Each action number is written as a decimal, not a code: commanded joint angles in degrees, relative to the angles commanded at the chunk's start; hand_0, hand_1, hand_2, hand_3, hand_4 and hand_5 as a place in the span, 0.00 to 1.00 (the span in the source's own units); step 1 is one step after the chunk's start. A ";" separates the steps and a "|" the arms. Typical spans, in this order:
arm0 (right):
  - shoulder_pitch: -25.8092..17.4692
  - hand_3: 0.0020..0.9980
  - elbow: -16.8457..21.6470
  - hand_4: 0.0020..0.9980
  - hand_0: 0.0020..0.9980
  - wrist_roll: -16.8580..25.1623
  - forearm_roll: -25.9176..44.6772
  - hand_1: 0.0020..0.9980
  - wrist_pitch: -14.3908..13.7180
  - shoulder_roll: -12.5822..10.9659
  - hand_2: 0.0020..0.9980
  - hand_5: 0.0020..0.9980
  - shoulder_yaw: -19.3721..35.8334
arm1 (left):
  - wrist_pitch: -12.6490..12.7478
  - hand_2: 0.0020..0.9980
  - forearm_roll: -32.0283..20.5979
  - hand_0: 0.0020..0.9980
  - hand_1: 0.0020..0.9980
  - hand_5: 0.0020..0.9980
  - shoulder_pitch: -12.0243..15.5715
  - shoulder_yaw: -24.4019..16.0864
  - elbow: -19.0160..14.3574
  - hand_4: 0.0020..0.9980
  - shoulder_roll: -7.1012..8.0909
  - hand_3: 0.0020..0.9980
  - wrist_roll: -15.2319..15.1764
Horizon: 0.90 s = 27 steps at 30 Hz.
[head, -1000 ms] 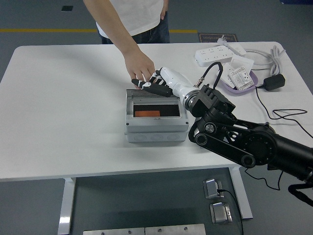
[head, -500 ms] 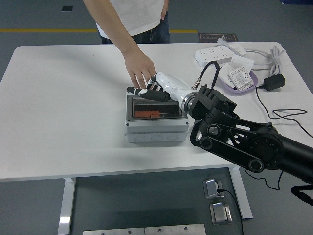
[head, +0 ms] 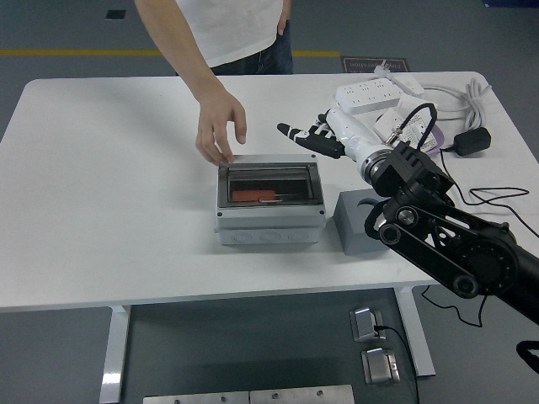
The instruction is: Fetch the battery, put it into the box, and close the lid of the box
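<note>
**Lid down, my hand lifts clear of the box**

The white table (head: 101, 210) carries the grey junction box (head: 269, 206) at its middle. A second ago my right hand (head: 313, 138) lay across the box's back edge with the lid still raised; now the smoked clear lid (head: 269, 183) lies flat over the opening and my hand has drawn off up and to the right, well apart from the box. I judge the closing step done or very nearly so, though I cannot tell from here whether the lid has latched.

The orange battery (head: 251, 195) sits inside the box, showing through the lid near its left side.

The person at the far side has shifted too: their hand (head: 217, 126) now hangs just behind the box's back left corner, fingertips close to the rim, where before it was beside mine.

My right forearm angles up from the lower right; the hand is released, black fingers spread and pointing left, holding nothing. A small grey block (head: 358, 225) stands just right of the box.
</note>
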 joint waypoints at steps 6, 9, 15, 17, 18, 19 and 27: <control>-7.30 0.50 1.02 0.94 0.47 12.07 6.29 0.46 -11.16 -0.19 0.50 1.00 7.51 | 0.21 0.63 0.43 0.64 0.71 0.46 0.37 -0.49 0.00 0.59 -0.17 0.60 -0.01; -10.42 0.51 1.73 0.92 0.50 18.60 9.07 0.49 -17.69 0.36 0.52 0.93 9.50 | 0.28 0.63 0.38 0.64 0.71 0.46 0.47 -0.46 0.00 0.60 -0.37 0.60 -0.06; -15.04 0.45 1.12 0.82 0.49 31.84 7.54 0.47 -26.16 2.09 0.51 0.76 12.98 | 0.41 0.63 0.58 0.63 0.71 0.46 0.67 -0.72 0.00 0.60 -0.80 0.60 -0.08; -15.86 0.45 -0.25 0.82 0.49 35.96 11.07 0.47 -26.16 2.37 0.51 0.76 14.18 | 0.45 0.63 0.67 0.63 0.71 0.46 0.70 -0.81 0.00 0.60 -0.83 0.60 -0.09; -16.23 0.45 -1.17 0.82 0.49 38.02 13.13 0.47 -26.16 2.52 0.51 0.76 14.90 | 0.47 0.63 0.71 0.63 0.71 0.46 0.71 -0.85 0.00 0.60 -0.84 0.60 -0.10; -16.64 0.45 -2.49 0.82 0.49 40.77 15.88 0.47 -26.16 2.72 0.51 0.76 15.94 | 0.50 0.63 0.74 0.63 0.71 0.46 0.72 -0.88 0.00 0.60 -0.86 0.60 -0.11; -17.48 0.58 -8.18 0.78 0.61 57.83 32.98 0.56 -25.22 2.69 0.60 0.71 20.04 | 0.56 0.63 0.89 0.63 0.71 0.46 0.71 -1.01 0.00 0.60 -1.02 0.60 -0.12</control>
